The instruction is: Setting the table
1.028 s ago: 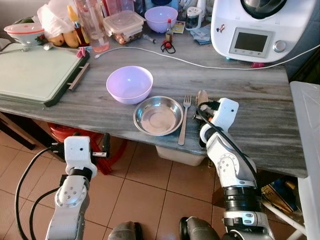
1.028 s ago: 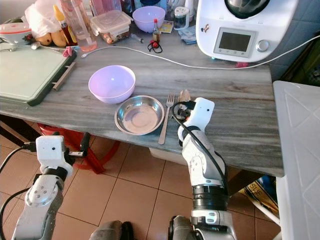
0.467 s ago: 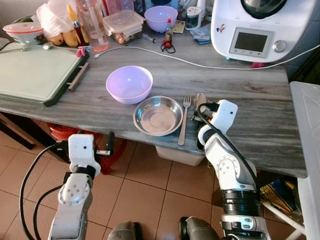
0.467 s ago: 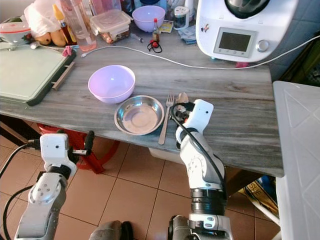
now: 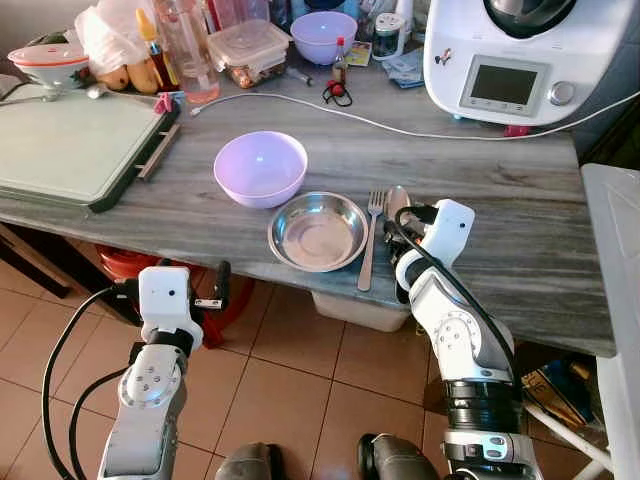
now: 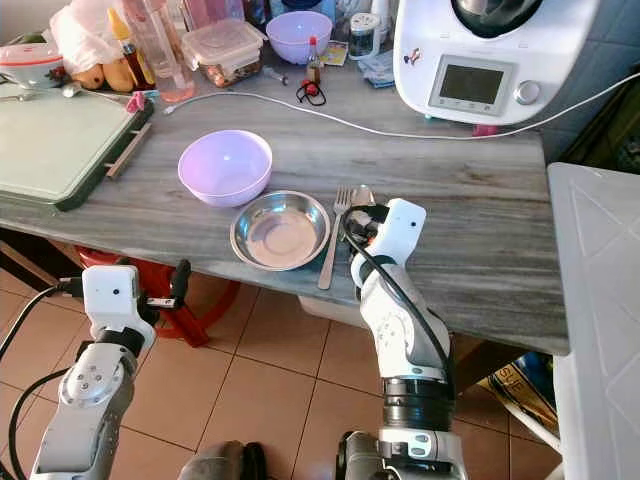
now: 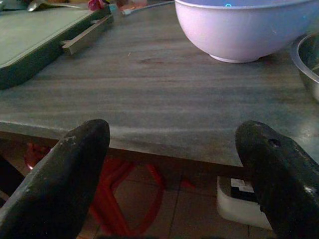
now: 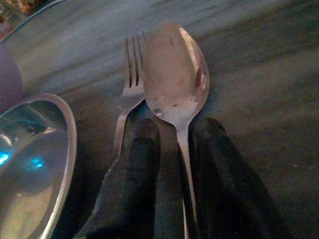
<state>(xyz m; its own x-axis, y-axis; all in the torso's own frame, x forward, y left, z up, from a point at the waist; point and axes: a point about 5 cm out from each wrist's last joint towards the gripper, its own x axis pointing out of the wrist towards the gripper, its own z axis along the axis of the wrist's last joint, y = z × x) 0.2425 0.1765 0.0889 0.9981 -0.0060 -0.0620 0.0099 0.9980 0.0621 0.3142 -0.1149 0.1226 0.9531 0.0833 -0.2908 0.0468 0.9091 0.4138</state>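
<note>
Your right tool (image 8: 172, 149), fingers open around the spoon (image 8: 175, 74) handle, has lowered it flat onto the desk (image 5: 500, 190), just beside the fork (image 5: 368, 240). Your left tool (image 7: 174, 164) hangs released in front of the desk edge. No legible writing.

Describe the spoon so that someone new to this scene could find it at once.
Start at the grey wooden table and find the steel bowl near its front edge. Just to the robot's right of it lies a fork, and the spoon lies beside that, its handle between the fingers of the right end effector. Its rounded bowl sets it apart from the tined fork.
</note>
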